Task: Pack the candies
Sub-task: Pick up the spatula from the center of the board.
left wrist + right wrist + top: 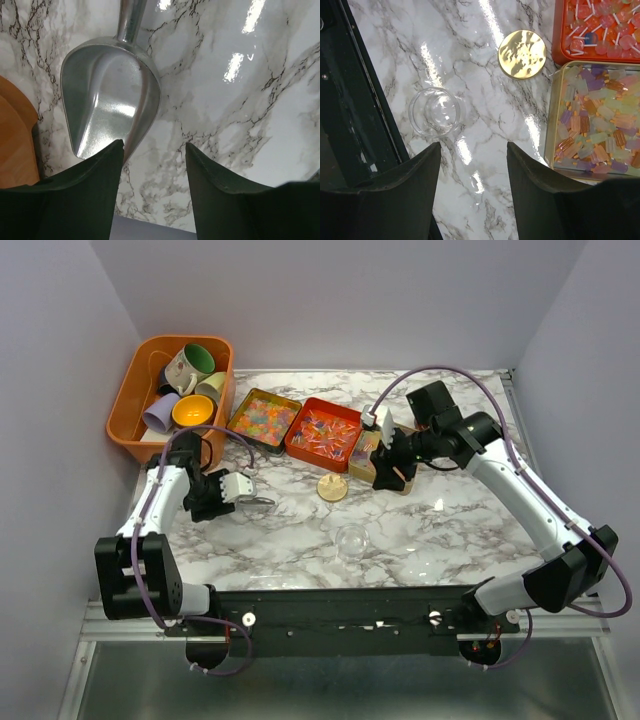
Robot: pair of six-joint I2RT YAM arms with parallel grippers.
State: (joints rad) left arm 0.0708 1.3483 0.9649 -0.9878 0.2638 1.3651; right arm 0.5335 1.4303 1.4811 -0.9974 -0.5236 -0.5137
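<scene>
Candies fill three trays at the back of the table: small mixed-colour candies (264, 418) in a gold tray, stick candies (323, 432) in a red tray (558, 30), and pastel wrapped candies (597, 120) in another gold tray (550, 125). A clear jar (352, 540) (436, 111) stands empty on the marble, with a gold disc lid (332, 487) (522, 47) lying near it. My left gripper (243, 490) (154, 150) is open over bare marble, and a metal scoop (107, 100) (260, 502) lies just beyond its left finger. My right gripper (390, 468) (474, 150) hangs open beside the pastel tray, holding nothing.
An orange bin (130, 400) (15, 145) with several mugs sits at the back left, close to my left arm. Grey walls enclose the table on three sides. The black base rail (350, 125) runs along the near edge.
</scene>
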